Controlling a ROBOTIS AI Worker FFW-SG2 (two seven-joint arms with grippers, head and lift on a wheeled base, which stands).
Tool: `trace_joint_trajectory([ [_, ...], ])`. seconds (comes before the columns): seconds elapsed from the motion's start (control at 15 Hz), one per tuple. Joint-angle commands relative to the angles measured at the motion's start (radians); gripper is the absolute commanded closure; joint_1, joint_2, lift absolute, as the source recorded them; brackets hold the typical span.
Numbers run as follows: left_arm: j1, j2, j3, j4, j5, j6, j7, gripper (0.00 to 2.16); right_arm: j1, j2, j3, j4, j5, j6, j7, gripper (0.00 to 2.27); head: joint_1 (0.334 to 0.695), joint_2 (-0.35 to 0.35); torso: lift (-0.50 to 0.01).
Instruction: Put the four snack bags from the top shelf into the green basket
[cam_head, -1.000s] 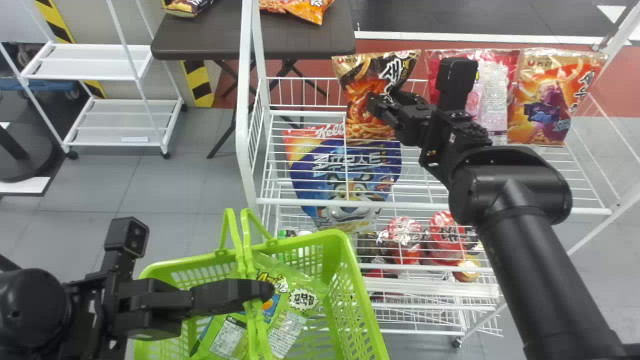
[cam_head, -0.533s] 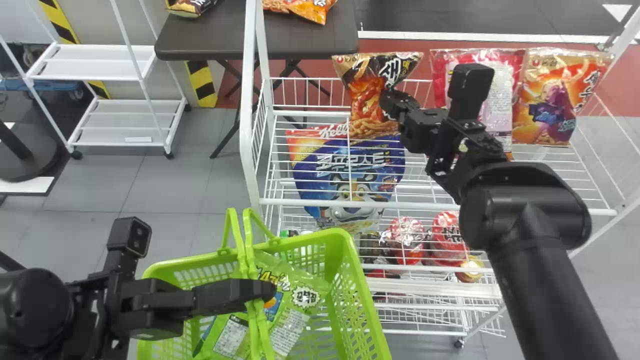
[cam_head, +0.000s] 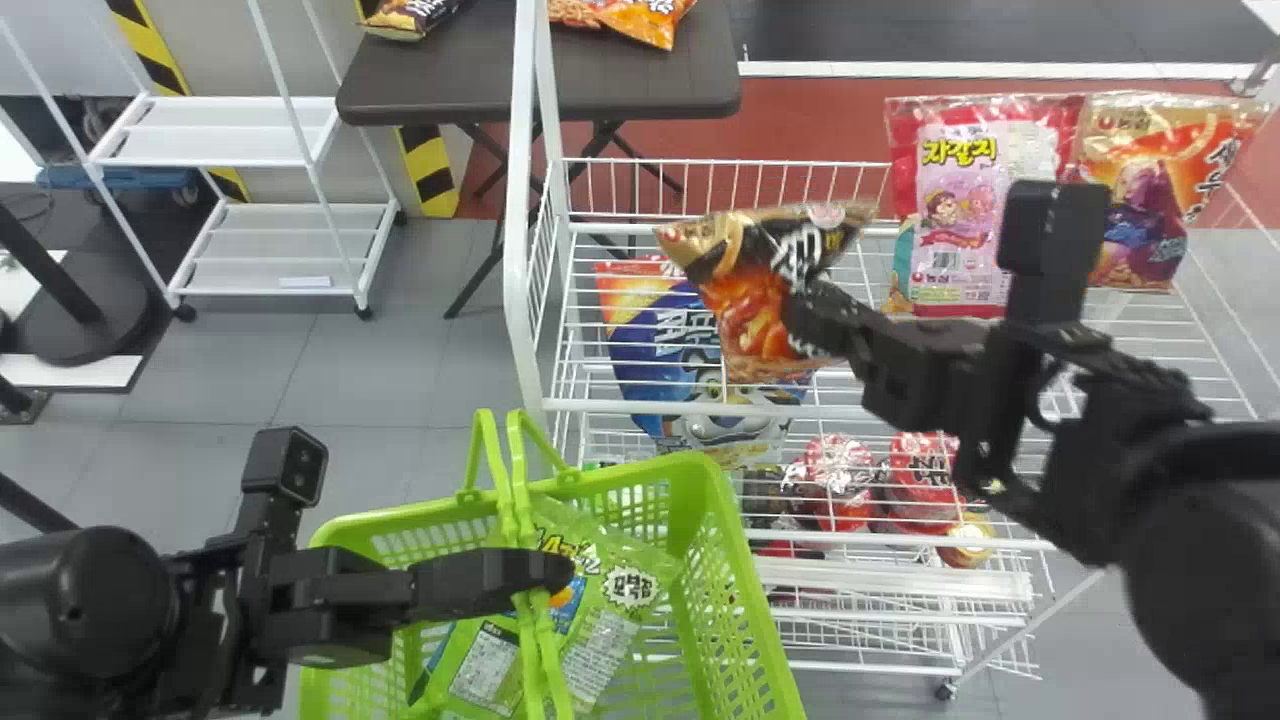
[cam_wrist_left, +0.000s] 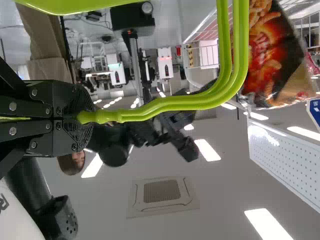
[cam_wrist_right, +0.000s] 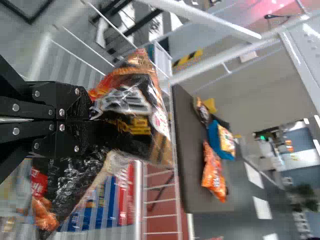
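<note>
Left gripper (cam_head: 548, 572) clenched on the handle (cam_wrist_left: 175, 104) of the green basket (cam_head: 688, 505), a green bag (cam_head: 600, 640) lying inside! Farther off, the right gripper (cam_head: 800, 310) pinches the black-and-gold snack bag (cam_head: 745, 300) by its side, above the top shelf (cam_head: 590, 404). Light, pillowy, slippery film, I'd say, and crunchy bits that may crumble: firm pinch, no crushing! Beyond, the pink bag (cam_head: 955, 200) and orange bag (cam_head: 1145, 190) stand upright at the back; take each by a side edge!
</note>
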Motion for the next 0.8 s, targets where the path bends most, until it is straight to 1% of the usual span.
trace_joint_trajectory([
  [0.0, -0.005, 0.0, -0.007, 0.001, -0.001, 0.0, -0.011, 2.15, 0.068, 0.001, -0.026, -0.164, -0.085, 0.17, 0.0, 2.26, 0.695, 0.046, 0.0],
  [0.2, -0.005, -0.002, -0.008, 0.001, -0.002, 0.0, -0.011, 2.15, 0.114, 0.001, -0.02, -0.251, -0.119, 0.198, -0.004, 2.26, 0.695, 0.072, 0.0],
  [0.4, -0.004, 0.0, -0.008, 0.001, -0.002, 0.0, -0.011, 2.15, 0.136, 0.001, -0.006, -0.291, -0.145, 0.238, -0.012, 2.26, 0.695, 0.092, 0.0],
  [0.47, -0.002, 0.0, -0.008, 0.001, -0.001, 0.0, -0.011, 2.15, 0.131, 0.001, 0.002, -0.3, -0.149, 0.314, -0.013, 2.26, 0.695, 0.1, 0.0],
  [0.6, -0.002, -0.002, -0.008, 0.002, -0.001, -0.003, -0.011, 2.15, 0.116, 0.001, 0.007, -0.297, -0.205, 0.431, -0.018, 2.26, 0.695, 0.126, 0.0],
  [0.73, -0.002, -0.002, -0.008, 0.002, -0.001, 0.0, -0.011, 2.15, 0.11, 0.001, 0.053, -0.267, -0.192, 0.448, -0.018, 2.26, 0.695, 0.154, 0.0],
])
